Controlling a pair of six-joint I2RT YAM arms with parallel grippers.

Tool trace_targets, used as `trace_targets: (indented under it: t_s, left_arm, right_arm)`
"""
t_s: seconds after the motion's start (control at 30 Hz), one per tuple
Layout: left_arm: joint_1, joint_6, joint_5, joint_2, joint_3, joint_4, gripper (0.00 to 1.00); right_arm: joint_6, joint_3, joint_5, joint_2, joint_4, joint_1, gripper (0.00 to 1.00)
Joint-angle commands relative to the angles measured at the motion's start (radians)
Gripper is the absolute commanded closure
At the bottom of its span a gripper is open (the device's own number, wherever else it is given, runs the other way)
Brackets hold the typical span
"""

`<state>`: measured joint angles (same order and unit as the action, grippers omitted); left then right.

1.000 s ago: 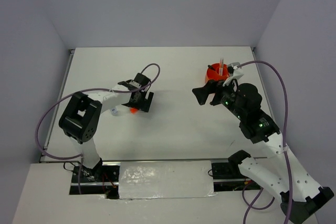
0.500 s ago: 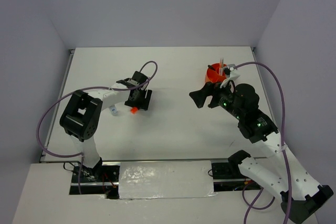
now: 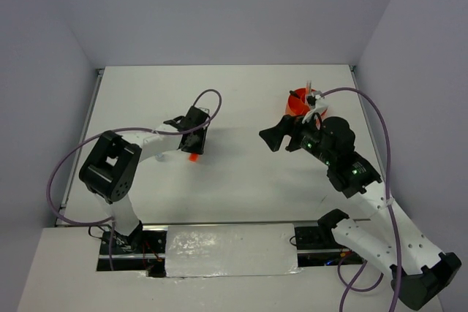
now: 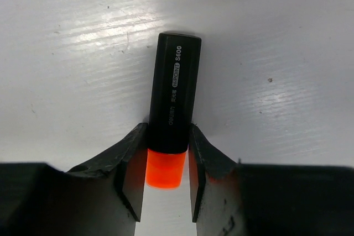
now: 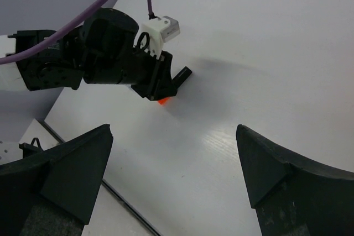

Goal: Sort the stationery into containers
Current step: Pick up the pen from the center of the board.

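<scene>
A black highlighter (image 4: 172, 98) with an orange tip lies flat on the white table. My left gripper (image 4: 167, 127) is shut on it, both fingers pressed against its sides just above the orange end. From above, that gripper (image 3: 194, 144) sits low at centre left, with the orange tip (image 3: 194, 156) showing below it. The orange tub (image 3: 298, 101) stands at the back right with a thin pen (image 3: 309, 88) upright in it. My right gripper (image 3: 280, 134) hovers open and empty in front of the tub. Its wrist view looks toward the left gripper and the highlighter (image 5: 182, 74).
The left arm's purple cable (image 3: 208, 100) loops above its wrist. The table's left rail (image 3: 86, 118) and back wall bound the work surface. The table's near edge (image 5: 127, 205) shows in the right wrist view.
My left gripper has closed from wide open onto the highlighter and turned slightly. The right gripper has drifted a little to the left, still open.
</scene>
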<state>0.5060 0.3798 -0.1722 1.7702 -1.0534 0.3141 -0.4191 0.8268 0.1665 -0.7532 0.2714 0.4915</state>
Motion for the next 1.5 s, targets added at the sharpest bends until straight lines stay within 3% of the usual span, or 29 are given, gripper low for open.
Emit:
trace_targets:
  t_s: [0.0,0.27,0.43,0.73,1.03,1.13,1.3,1.47]
  left_arm:
    - [0.052,0.067,0.03,0.028,0.099,0.042,0.99]
    - [0.236,0.091,-0.003,-0.342,0.162,-0.058,1.0]
    - [0.353,0.048,0.025,-0.51,0.205,-0.217,1.0]
    - [0.422,0.051,0.065,-0.62,0.221,-0.346,1.0]
    - [0.428,0.044,0.109,-0.612,0.178,-0.365,1.0]
    - [0.428,0.044,0.12,-0.62,0.174,-0.371,1.0]
    - [0.428,0.042,0.142,-0.627,0.174,-0.379,1.0]
    - [0.43,0.042,0.165,-0.63,0.181,-0.391,1.0]
  right_arm:
    - [-0.036,-0.026,0.036,-0.024,-0.084,0.004,0.0]
    - [-0.205,-0.106,-0.045,-0.055,-0.216,0.004,0.0]
    - [-0.299,-0.155,-0.101,-0.047,-0.334,0.007,0.0]
    - [-0.376,-0.167,-0.059,-0.092,-0.385,0.036,0.05]
    - [-0.366,-0.166,-0.102,-0.198,-0.397,0.191,0.14]
    - [-0.379,-0.178,-0.113,-0.216,-0.42,0.209,0.21]
    - [-0.377,-0.172,-0.102,-0.247,-0.448,0.223,0.46]
    - [-0.369,-0.155,-0.093,-0.268,-0.455,0.228,0.6]
